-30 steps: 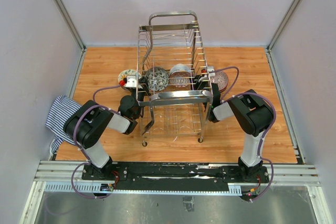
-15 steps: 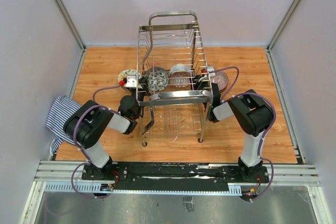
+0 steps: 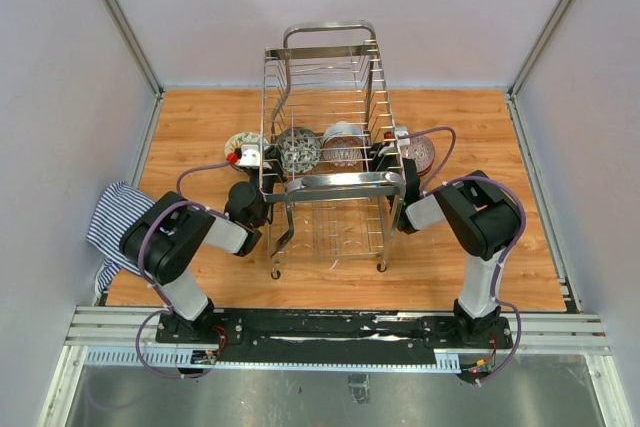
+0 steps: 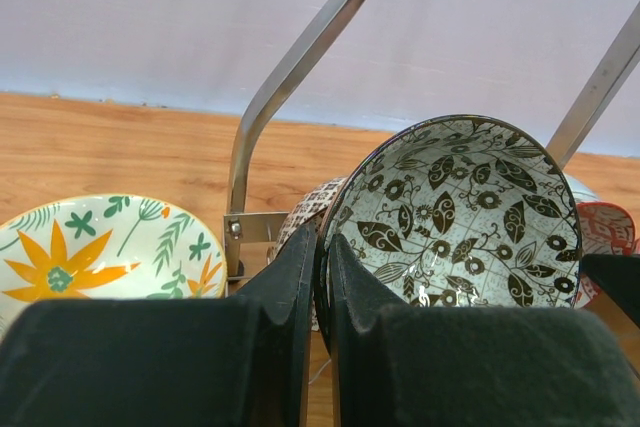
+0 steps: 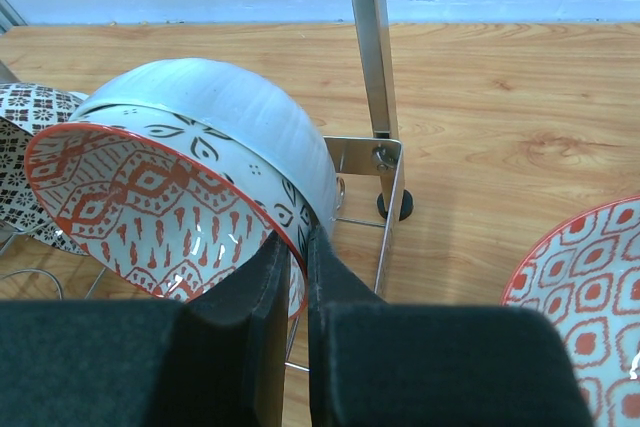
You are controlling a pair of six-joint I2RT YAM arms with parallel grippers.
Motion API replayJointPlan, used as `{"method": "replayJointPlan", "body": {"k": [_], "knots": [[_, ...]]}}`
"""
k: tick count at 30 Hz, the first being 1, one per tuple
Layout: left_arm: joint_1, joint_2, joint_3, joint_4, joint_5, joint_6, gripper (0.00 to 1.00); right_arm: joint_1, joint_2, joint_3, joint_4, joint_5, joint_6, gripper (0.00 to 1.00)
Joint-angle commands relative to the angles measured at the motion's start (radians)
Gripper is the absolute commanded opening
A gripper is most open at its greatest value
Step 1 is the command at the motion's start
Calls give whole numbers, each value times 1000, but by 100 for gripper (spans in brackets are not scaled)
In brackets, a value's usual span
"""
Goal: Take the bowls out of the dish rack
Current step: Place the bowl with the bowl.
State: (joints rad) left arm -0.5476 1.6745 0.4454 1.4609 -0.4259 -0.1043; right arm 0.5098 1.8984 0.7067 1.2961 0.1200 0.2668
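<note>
The chrome dish rack (image 3: 330,77) stands mid-table. Bowls stand on edge inside it: a black leaf-patterned bowl (image 3: 298,150) and a red-patterned bowl with a blue-grey bowl behind it. My left gripper (image 3: 264,159) reaches in from the rack's left side. In the left wrist view the left gripper (image 4: 322,247) is shut on the rim of the leaf-patterned bowl (image 4: 450,217). My right gripper (image 3: 385,154) reaches in from the right. In the right wrist view the right gripper (image 5: 297,242) is shut on the rim of the red-patterned bowl (image 5: 150,207).
A flower-patterned bowl (image 3: 243,145) lies on the table left of the rack, and a red-patterned bowl (image 3: 420,152) lies to its right. A striped cloth (image 3: 112,217) hangs at the left edge. Rack bars (image 4: 290,77) and a post (image 5: 372,47) stand close to both grippers.
</note>
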Motion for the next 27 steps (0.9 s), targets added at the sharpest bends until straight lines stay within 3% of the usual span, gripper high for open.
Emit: {"method": "replayJointPlan", "body": {"k": [1, 16, 27], "knots": [[-14, -49, 15, 44, -15, 8, 0, -1, -63, 30, 216, -34, 88, 1], [-15, -89, 1, -6, -18, 5, 1, -11, -86, 30, 105, -69, 137, 1], [-17, -127, -16, -32, -35, 6, 1, -11, -67, 19, 240, -42, 97, 1]]}}
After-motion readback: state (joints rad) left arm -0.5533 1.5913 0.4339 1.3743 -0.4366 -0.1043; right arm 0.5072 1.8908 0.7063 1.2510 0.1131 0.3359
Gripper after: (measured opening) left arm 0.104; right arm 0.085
